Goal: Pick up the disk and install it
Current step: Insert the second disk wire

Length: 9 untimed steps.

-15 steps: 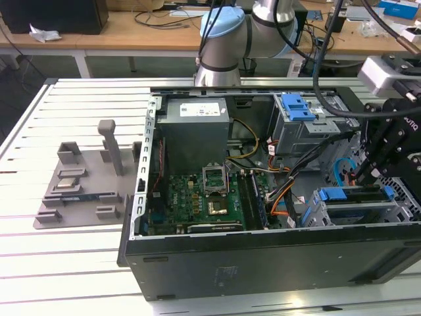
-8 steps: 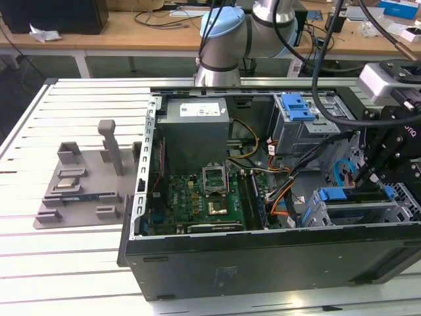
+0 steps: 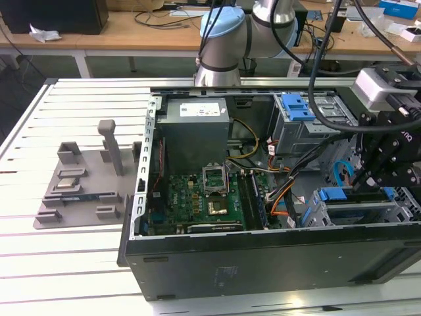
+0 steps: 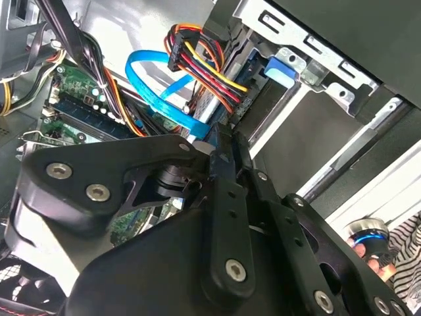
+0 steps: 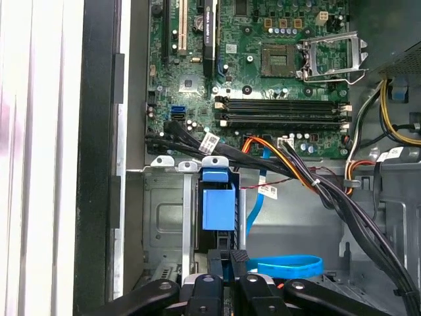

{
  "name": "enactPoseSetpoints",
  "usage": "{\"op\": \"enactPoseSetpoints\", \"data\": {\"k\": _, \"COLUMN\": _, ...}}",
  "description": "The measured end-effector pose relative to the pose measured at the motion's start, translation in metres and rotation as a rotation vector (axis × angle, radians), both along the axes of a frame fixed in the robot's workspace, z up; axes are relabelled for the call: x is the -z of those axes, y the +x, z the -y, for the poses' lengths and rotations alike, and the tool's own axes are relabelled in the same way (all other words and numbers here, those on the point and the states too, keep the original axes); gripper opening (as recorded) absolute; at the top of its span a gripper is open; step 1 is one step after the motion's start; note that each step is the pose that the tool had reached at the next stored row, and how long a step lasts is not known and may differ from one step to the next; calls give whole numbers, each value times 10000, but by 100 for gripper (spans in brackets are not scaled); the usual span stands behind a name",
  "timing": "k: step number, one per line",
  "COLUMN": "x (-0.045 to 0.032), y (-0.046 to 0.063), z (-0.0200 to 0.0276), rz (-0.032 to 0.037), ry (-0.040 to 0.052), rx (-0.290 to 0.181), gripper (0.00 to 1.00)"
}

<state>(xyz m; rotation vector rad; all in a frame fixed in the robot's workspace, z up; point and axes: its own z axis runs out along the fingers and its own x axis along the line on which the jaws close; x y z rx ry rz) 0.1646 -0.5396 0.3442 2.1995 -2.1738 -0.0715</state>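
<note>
The disk (image 3: 334, 195) sits in the grey drive cage (image 3: 397, 212) at the case's corner on the exterior view's right, near the front wall. Its blue rail (image 5: 217, 207) faces up out of the slot, and its blue tab (image 4: 283, 70) shows at the cage rim. My gripper (image 3: 360, 186) hangs right over that rail. In both wrist views the black fingers (image 5: 221, 257) stand close together, just behind the blue rail and holding nothing. The gripper (image 5: 230, 255) points down into the bay, and its tip (image 4: 223, 141) lies near the cage edge.
The open case holds a green motherboard (image 3: 197, 197), a grey power supply (image 3: 196, 128) and a second cage with a blue bracket (image 3: 296, 105). A blue flat cable (image 5: 289, 265) and coloured wire bundles (image 4: 204, 62) run close to the bay. A grey fixture plate (image 3: 79, 184) lies outside the case. A hand (image 4: 378, 260) shows past the case's drive-bay end.
</note>
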Motion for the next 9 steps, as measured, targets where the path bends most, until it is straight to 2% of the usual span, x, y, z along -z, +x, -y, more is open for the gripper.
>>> {"op": "enactPoseSetpoints", "data": {"k": 1, "x": -6, "y": -1, "z": 1, "rz": 0, "ry": 9, "rx": 1, "gripper": 16}}
{"op": "enactPoseSetpoints", "data": {"k": 3, "x": -20, "y": 3, "z": 1, "rz": 0, "ry": 160, "rx": 3, "gripper": 16}}
{"op": "enactPoseSetpoints", "data": {"k": 5, "x": -20, "y": 13, "z": 0, "rz": 0, "ry": 248, "rx": 0, "gripper": 16}}
{"op": "enactPoseSetpoints", "data": {"k": 9, "x": -17, "y": 44, "z": 0, "rz": -10, "ry": 260, "rx": 2, "gripper": 16}}
